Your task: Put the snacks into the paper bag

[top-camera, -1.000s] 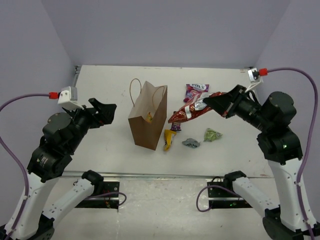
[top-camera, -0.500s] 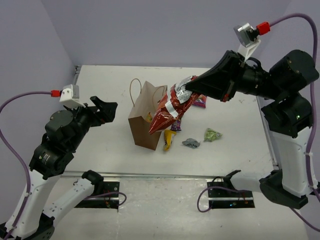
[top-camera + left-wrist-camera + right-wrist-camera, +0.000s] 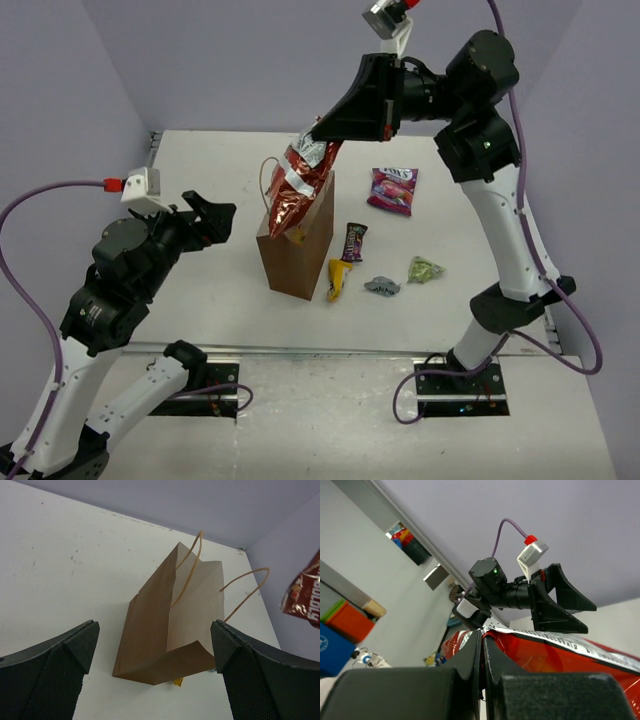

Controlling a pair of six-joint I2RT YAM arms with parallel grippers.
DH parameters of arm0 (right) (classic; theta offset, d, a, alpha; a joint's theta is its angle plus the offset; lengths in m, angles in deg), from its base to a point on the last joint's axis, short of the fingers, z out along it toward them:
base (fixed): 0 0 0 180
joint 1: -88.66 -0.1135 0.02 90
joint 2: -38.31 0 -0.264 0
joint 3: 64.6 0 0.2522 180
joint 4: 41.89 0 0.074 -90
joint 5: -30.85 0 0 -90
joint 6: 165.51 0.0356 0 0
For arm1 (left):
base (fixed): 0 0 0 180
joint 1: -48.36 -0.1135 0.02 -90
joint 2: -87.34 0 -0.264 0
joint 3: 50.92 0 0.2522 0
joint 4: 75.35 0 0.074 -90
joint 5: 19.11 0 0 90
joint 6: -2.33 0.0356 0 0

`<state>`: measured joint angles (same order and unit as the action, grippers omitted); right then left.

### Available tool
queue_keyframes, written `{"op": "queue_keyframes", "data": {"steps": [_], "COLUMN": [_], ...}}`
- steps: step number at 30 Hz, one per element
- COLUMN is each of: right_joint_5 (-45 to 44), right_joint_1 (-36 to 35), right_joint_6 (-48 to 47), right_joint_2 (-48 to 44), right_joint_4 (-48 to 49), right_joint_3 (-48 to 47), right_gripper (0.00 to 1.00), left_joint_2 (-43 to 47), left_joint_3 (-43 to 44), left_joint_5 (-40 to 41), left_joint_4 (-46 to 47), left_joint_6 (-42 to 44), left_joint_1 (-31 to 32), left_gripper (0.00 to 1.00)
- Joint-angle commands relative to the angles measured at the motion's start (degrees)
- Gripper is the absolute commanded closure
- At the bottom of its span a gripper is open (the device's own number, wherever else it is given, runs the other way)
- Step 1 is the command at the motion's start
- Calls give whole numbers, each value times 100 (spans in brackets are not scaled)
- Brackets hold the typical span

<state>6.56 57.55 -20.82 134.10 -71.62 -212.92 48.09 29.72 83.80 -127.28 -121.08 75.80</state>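
My right gripper (image 3: 318, 134) is shut on the top edge of the big red chip bag (image 3: 296, 185), which hangs over the open top of the brown paper bag (image 3: 298, 250); the pinch shows in the right wrist view (image 3: 482, 635). The chip bag's lower end overlaps the bag's mouth. My left gripper (image 3: 213, 222) is open and empty, left of the paper bag (image 3: 170, 625). On the table lie a magenta pouch (image 3: 392, 189), a dark purple bar (image 3: 352, 240), a yellow wrapper (image 3: 337, 279), a grey wrapper (image 3: 381, 286) and a green wrapper (image 3: 424, 269).
The paper bag stands upright mid-table with its loop handles (image 3: 268, 180) up. Purple walls enclose the back and sides. The table's front rail (image 3: 330, 350) runs along the near edge.
My right arm has lifted the red chip bag off the table and swung it up and left, from beside the magenta pouch to above the paper bag. The left arm has barely moved.
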Motion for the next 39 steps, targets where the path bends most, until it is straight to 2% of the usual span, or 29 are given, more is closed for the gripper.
{"op": "queue_keyframes", "data": {"steps": [1,4,7,12,20,25,27,28,29,30,32,36,39], "right_joint_5": [451,504,469,381,636,566,539,530,513,469,399,170,-267], "right_joint_1": [-9,-9,-9,0,149,237,264,298,316,334,422,764,1351], "right_joint_6": [962,1122,921,324,182,59,50,50,41,6,-38,-275,-590], "right_joint_2": [194,633,704,503,353,46,28,28,28,19,-25,-253,-568], "right_joint_4": [1235,1447,1474,1281,1561,1685,1676,1650,1623,1614,1369,1000,527], "right_joint_3": [-448,-501,-107,841,2274,2742,2804,2813,2778,2760,2629,2382,2417], "right_gripper": [100,100,100,100,100,100,74,57,30,17,1,1,1], "left_joint_2": [-39,-39,-31,-57,92,127,119,110,101,92,92,101,101], "left_joint_3": [168,177,186,265,151,195,203,203,203,203,195,186,195], "left_joint_5": [72,72,72,72,151,195,195,177,177,168,160,168,177], "left_joint_4": [284,293,354,363,311,249,258,258,258,258,258,258,249], "left_joint_6": [80,89,71,98,115,124,124,124,124,115,115,124,133], "left_joint_1": [-2,7,7,7,7,7,7,7,7,7,7,7,7], "left_gripper": [0,0,0,0,0,0,0,0,0,0,0,0,0]}}
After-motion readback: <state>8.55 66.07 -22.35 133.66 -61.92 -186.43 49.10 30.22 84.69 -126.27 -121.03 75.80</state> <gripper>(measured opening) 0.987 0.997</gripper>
